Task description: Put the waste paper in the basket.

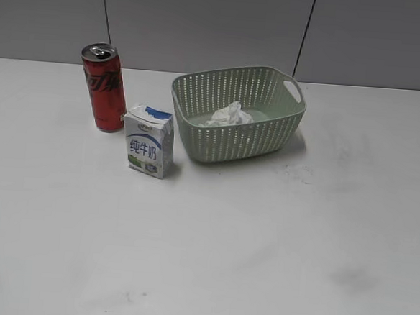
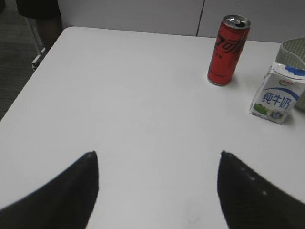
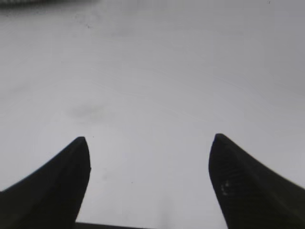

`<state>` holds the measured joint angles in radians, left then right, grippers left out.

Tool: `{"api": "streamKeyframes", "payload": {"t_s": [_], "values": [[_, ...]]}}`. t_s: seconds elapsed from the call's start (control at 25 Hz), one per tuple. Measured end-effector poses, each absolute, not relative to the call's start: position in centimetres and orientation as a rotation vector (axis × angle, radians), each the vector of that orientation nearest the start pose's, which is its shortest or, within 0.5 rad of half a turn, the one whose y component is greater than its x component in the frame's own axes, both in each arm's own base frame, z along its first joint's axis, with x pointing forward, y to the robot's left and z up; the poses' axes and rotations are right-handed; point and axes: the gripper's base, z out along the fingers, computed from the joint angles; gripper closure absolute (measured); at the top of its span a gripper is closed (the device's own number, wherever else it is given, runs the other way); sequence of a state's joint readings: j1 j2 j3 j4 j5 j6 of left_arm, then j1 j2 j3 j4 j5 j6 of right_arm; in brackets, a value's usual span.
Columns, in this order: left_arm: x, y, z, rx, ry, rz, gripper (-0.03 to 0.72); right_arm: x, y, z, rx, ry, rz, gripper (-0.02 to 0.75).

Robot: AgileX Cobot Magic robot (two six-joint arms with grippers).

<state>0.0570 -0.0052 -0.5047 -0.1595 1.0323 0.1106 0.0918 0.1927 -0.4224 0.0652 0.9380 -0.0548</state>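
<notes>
The pale green perforated basket (image 1: 273, 133) stands at the back middle of the white table. Crumpled white waste paper (image 1: 229, 115) lies inside it. A sliver of the basket's edge shows at the right edge of the left wrist view (image 2: 294, 47). My left gripper (image 2: 157, 155) is open and empty over bare table, well left of the can and carton. My right gripper (image 3: 150, 138) is open and empty over bare table. Neither gripper shows in the exterior view.
A red drinks can (image 1: 104, 87) stands left of the basket, also in the left wrist view (image 2: 228, 50). A white-and-blue milk carton (image 1: 149, 140) stands in front of it, also in the left wrist view (image 2: 277, 93). The table's left edge (image 2: 28, 90) shows there.
</notes>
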Motion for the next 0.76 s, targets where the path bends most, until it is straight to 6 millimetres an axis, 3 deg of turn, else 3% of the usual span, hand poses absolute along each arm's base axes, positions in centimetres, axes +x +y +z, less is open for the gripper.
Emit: {"api": "streamKeyframes", "payload": {"t_s": [0.24, 0.76], "values": [[-0.5, -1.3, 28.2, 0.059, 1.996, -0.082, 0.117, 0.9, 0.6, 26.5, -0.142, 2.004, 0.101, 0.153], [-0.5, -1.3, 28.2, 0.059, 1.996, -0.082, 0.117, 0.7, 0.7, 26.5, -0.141, 1.990, 0.129, 0.154]]}}
